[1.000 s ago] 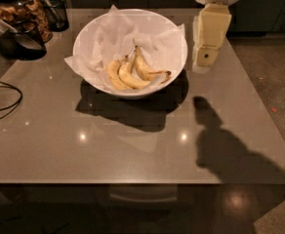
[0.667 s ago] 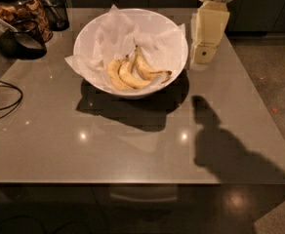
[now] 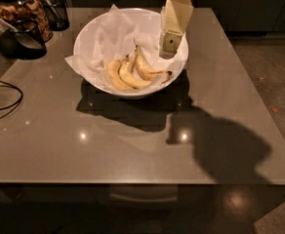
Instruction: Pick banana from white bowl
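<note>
Camera view: pincer [image 3: 170,44] hangs over right inner side of white bowl [image 3: 86,35], well above paper lining [image 3: 114,30]. Apart or together: cannot tell. Banana [image 3: 148,70] lies low in bowl beside two shorter bananas [image 3: 123,76], dark tip toward rim, stem angled up. Bowl sits on desk [image 3: 132,150]. Step in hand looks like approach. To do it well: slide toward bowl centre, line up over banana's mid-body, set pincer across its curve, descend straight, keep clear of rim, paper and neighbours.

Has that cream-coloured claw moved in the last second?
Yes. The gripper has shifted left, from beside the white bowl to over its right rim.
</note>
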Robot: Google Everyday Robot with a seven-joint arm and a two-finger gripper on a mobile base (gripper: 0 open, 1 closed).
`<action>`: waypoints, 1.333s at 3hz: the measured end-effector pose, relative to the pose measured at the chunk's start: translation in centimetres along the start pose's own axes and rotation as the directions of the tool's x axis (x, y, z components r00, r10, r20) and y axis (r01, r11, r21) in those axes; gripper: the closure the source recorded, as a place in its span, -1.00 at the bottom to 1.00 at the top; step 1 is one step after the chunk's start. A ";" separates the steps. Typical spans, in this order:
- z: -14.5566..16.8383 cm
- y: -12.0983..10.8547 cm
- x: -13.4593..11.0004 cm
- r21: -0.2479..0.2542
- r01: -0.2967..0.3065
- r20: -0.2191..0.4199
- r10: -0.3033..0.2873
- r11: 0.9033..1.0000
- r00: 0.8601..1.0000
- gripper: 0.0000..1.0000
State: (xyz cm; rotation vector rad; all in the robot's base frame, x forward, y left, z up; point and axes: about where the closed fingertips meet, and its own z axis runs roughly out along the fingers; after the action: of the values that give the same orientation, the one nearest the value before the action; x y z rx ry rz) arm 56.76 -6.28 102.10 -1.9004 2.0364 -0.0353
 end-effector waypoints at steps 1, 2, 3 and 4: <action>1.9 -1.5 -2.0 -0.045 -0.009 0.046 0.011 0.999 0.999 -1.00; 2.9 -1.9 -3.0 -0.052 0.005 0.052 -0.002 0.999 0.999 -1.00; 3.4 -2.8 -3.0 -0.050 -0.040 0.095 0.044 0.998 0.995 -1.00; 5.2 -3.2 -1.4 -0.083 -0.141 0.085 0.148 0.987 0.985 -1.00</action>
State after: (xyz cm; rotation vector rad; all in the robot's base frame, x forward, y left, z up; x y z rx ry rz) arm 61.29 -4.10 98.41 -1.7583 2.1355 0.1644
